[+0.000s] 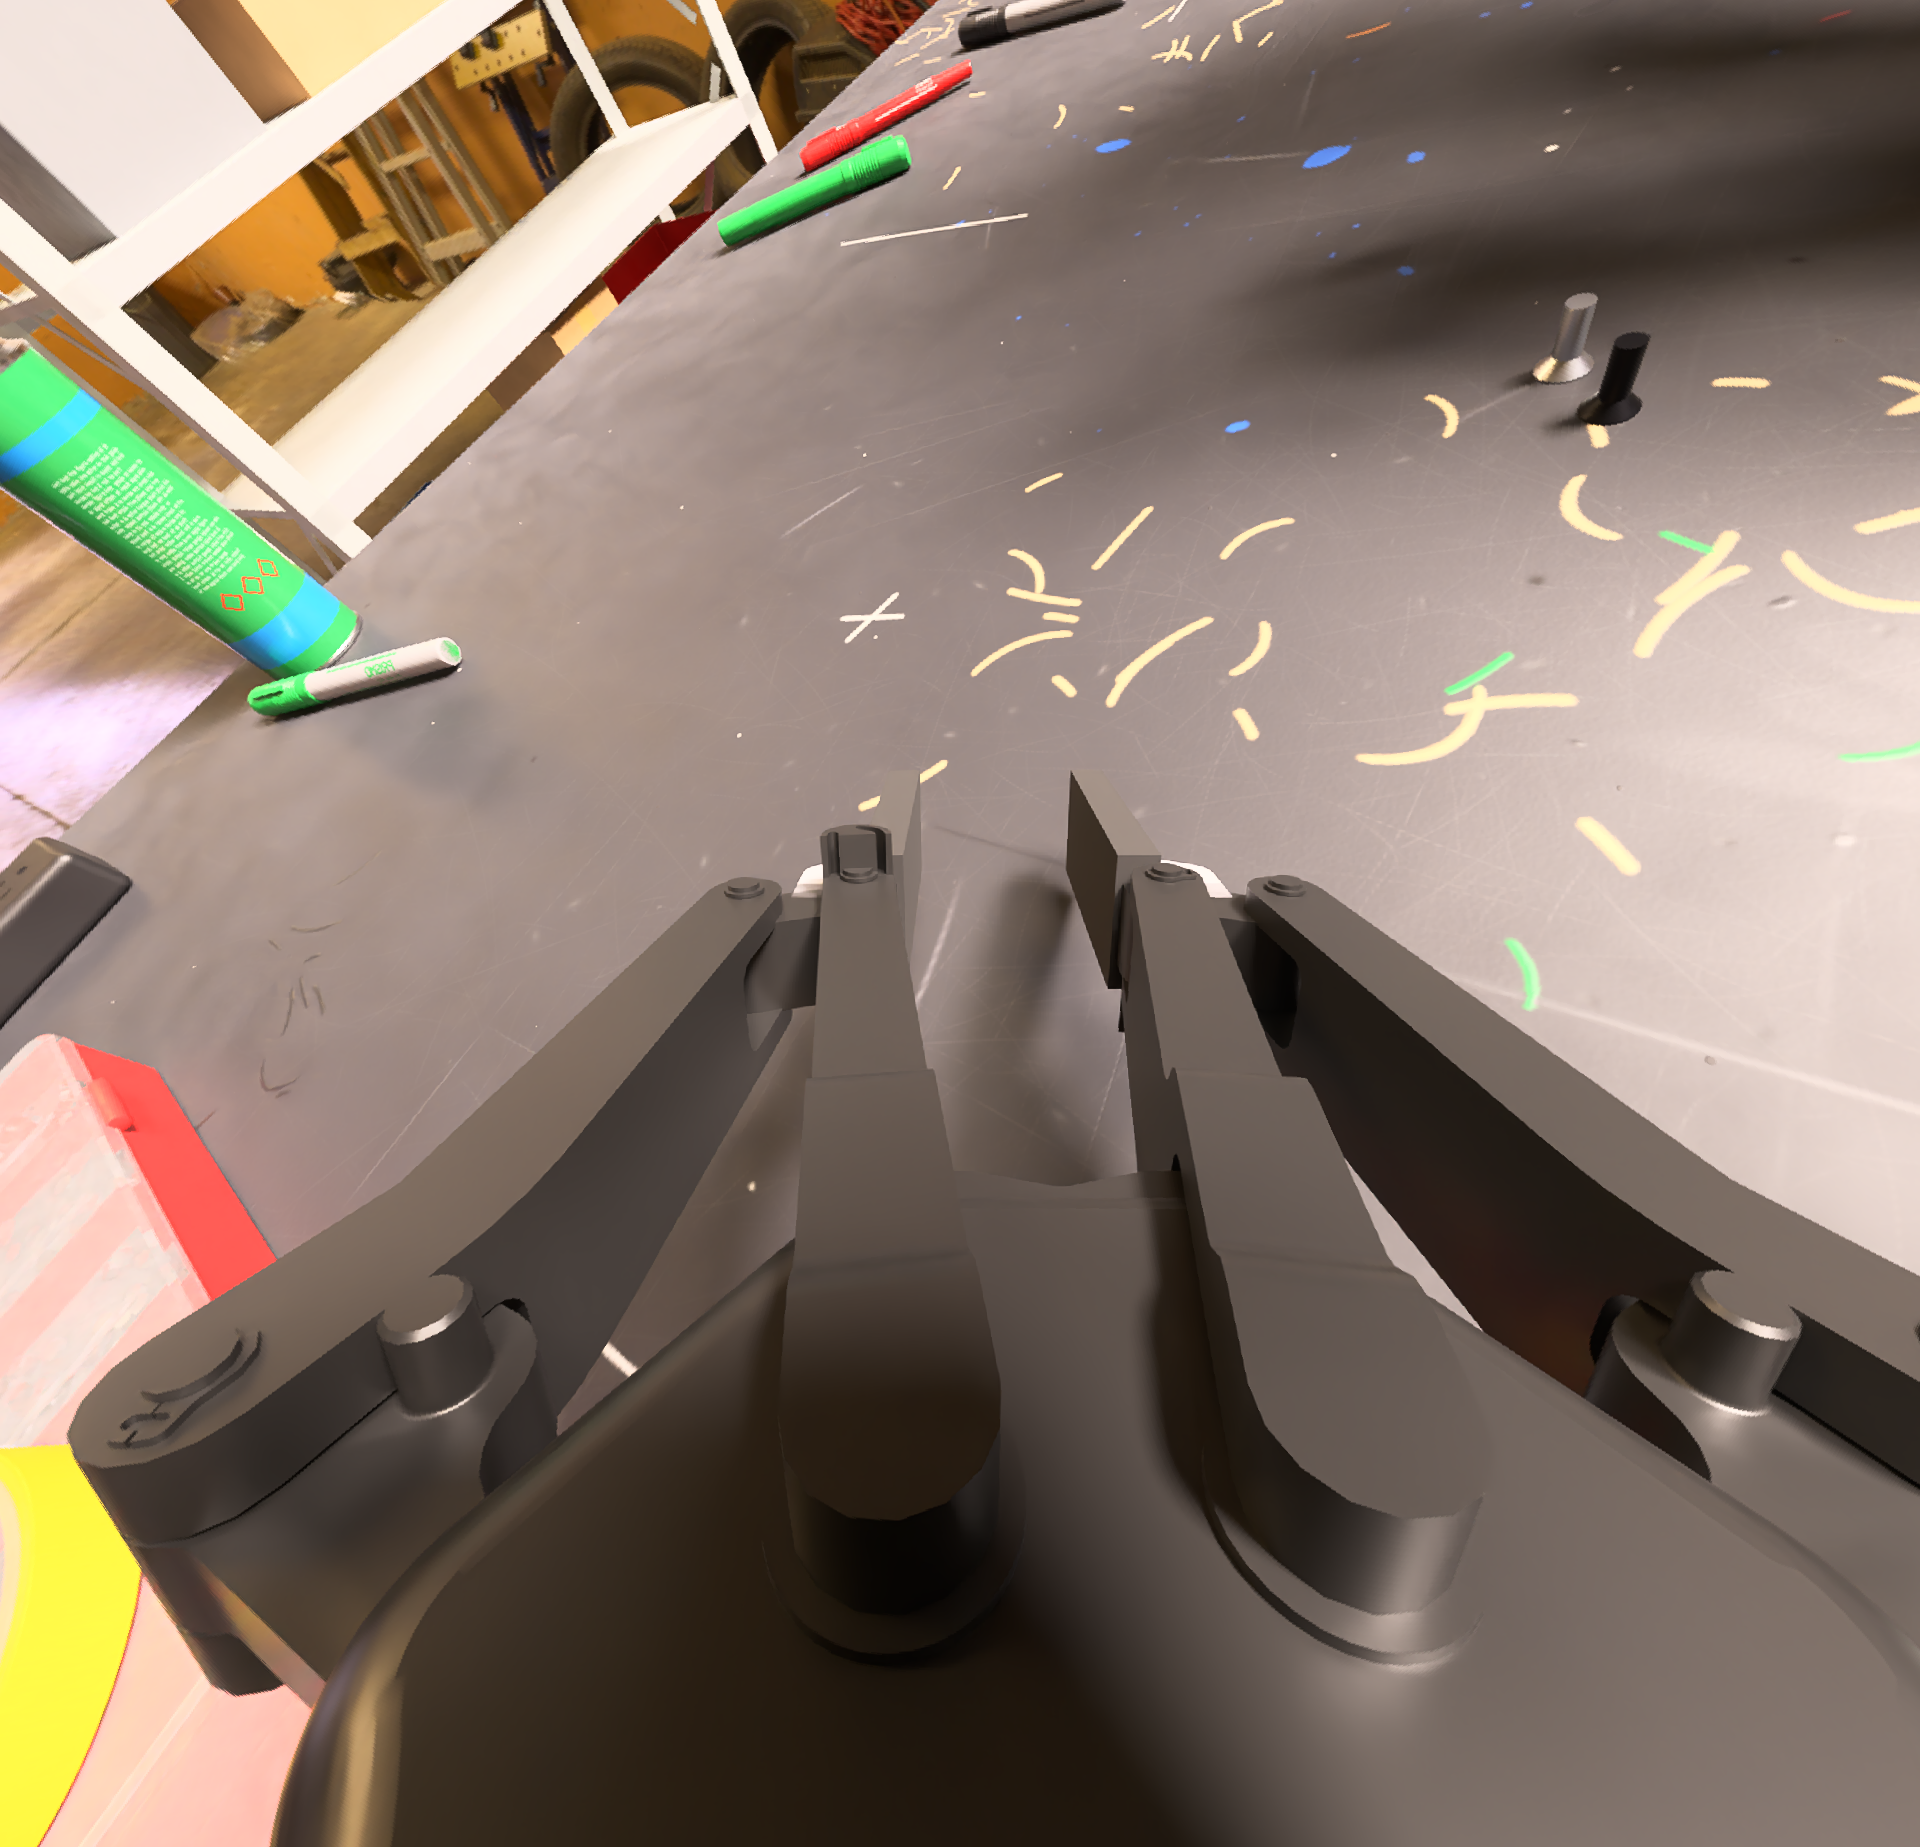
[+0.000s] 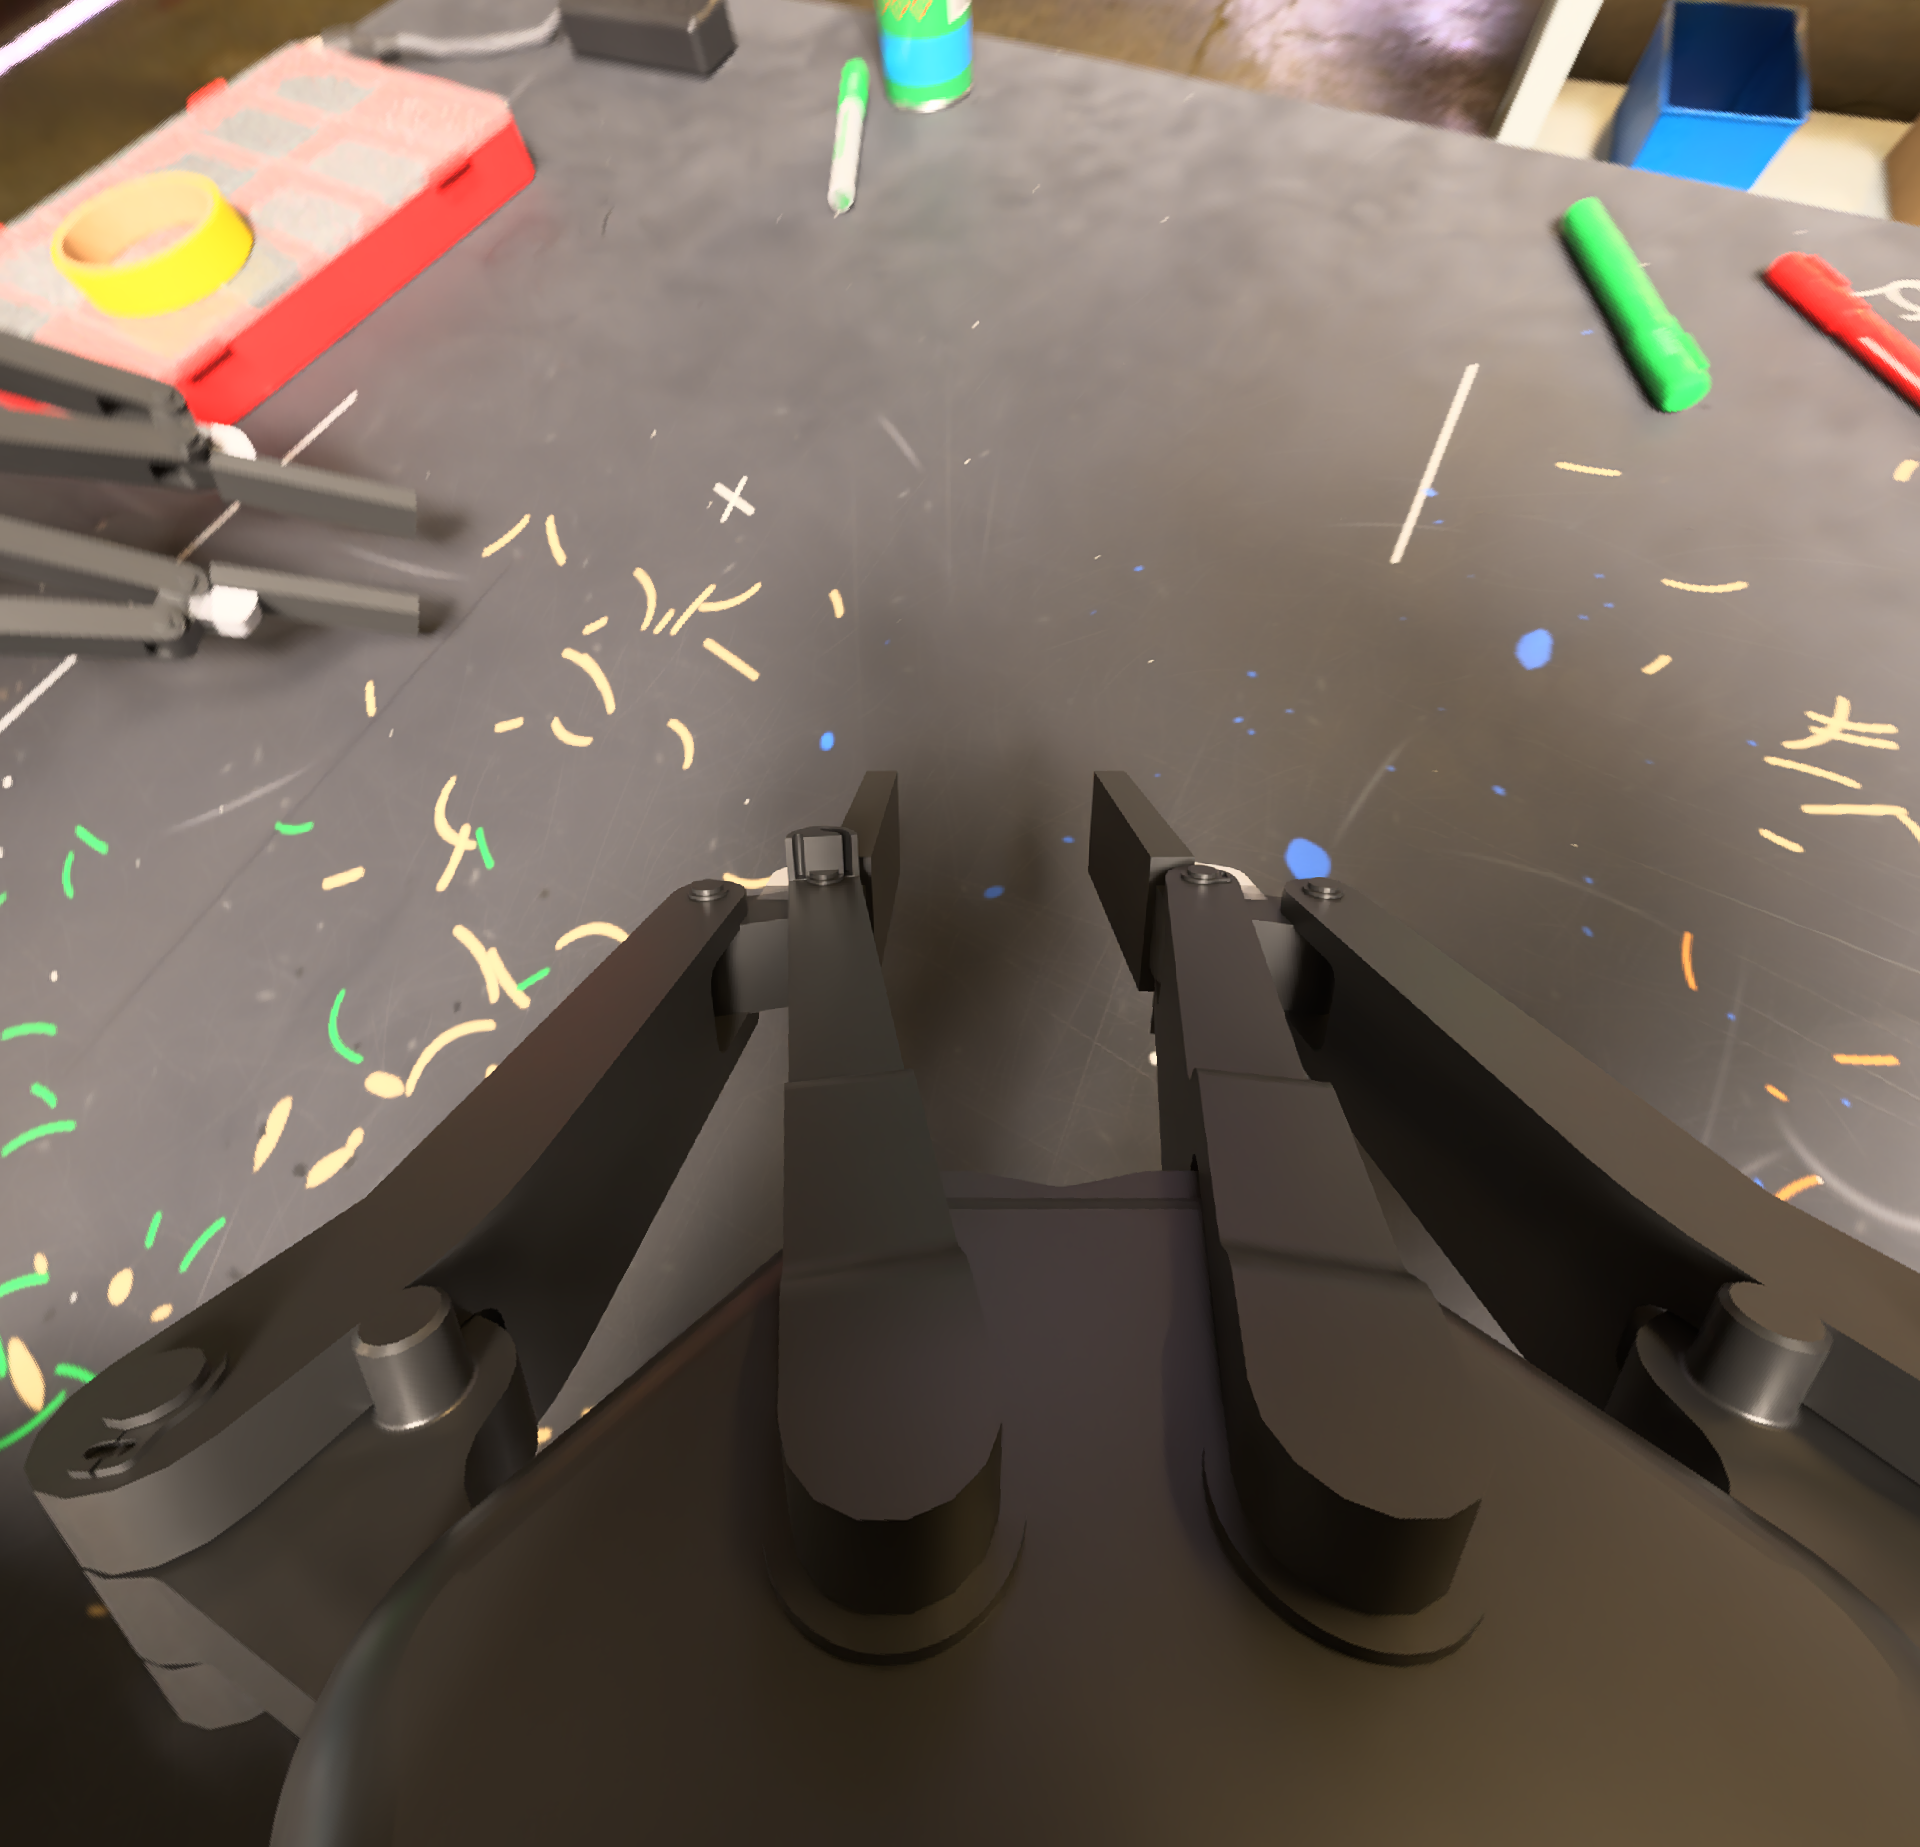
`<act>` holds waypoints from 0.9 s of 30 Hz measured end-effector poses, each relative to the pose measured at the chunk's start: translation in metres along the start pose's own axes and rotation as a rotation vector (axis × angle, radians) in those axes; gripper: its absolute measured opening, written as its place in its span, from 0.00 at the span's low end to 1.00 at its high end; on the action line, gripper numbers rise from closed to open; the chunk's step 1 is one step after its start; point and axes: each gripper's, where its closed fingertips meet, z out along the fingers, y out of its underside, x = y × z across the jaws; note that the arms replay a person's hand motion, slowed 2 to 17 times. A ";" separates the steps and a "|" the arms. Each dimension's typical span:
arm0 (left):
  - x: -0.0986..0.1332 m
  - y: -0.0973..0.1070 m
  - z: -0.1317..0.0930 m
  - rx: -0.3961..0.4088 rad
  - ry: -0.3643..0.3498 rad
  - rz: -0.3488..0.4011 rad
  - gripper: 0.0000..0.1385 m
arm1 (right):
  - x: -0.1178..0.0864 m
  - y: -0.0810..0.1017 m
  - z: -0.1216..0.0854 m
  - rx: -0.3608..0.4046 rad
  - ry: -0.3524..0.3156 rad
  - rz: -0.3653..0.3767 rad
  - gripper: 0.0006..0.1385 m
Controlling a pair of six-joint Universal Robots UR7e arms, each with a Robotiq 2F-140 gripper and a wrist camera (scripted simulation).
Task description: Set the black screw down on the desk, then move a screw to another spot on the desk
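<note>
A black screw (image 1: pixel 1619 376) stands head-down on the dark desk (image 1: pixel 727 509) at the right of the left wrist view, with a silver screw (image 1: pixel 1571 338) close beside it on its left. My left gripper (image 1: pixel 994 810) is open and empty, low over the desk, well short of both screws. It also shows at the left edge of the right wrist view (image 2: pixel 416 556). My right gripper (image 2: pixel 994 810) is open and empty above the desk. Neither screw shows in the right wrist view.
A green spray can (image 1: pixel 156 519) and a green-and-white marker (image 1: pixel 353 675) are near the desk's edge. Green (image 1: pixel 816 192), red (image 1: pixel 883 114) and black-grey (image 1: pixel 1039 8) markers lie farther off. A red organiser box (image 2: pixel 270 208) carries a yellow tape roll (image 2: pixel 151 244). A black adapter (image 2: pixel 644 23) lies behind.
</note>
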 end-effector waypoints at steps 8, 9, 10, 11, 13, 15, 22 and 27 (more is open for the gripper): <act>0.000 0.000 0.000 -0.002 -0.001 0.002 0.28 | 0.042 -0.009 -0.023 0.132 0.088 0.183 0.45; 0.000 0.000 0.000 -0.002 -0.001 0.002 0.28 | 0.047 -0.009 -0.025 0.143 0.100 0.205 0.46; 0.000 0.000 0.000 -0.002 -0.001 0.002 0.28 | 0.052 -0.009 -0.027 0.153 0.113 0.227 0.47; 0.000 0.000 0.000 -0.002 -0.001 0.002 0.28 | 0.057 -0.008 -0.030 0.163 0.127 0.249 0.47; 0.000 0.000 0.000 -0.002 0.000 0.002 0.28 | 0.068 -0.006 -0.034 0.175 0.160 0.295 0.48; 0.000 0.000 0.000 -0.002 0.000 0.002 0.28 | 0.079 -0.002 -0.038 0.184 0.195 0.342 0.48; 0.000 0.000 0.000 -0.002 0.000 0.001 0.28 | 0.111 0.015 -0.046 0.186 0.292 0.493 0.49; 0.000 0.000 0.000 -0.002 -0.001 0.003 0.28 | 0.115 0.019 -0.045 0.187 0.273 0.541 0.48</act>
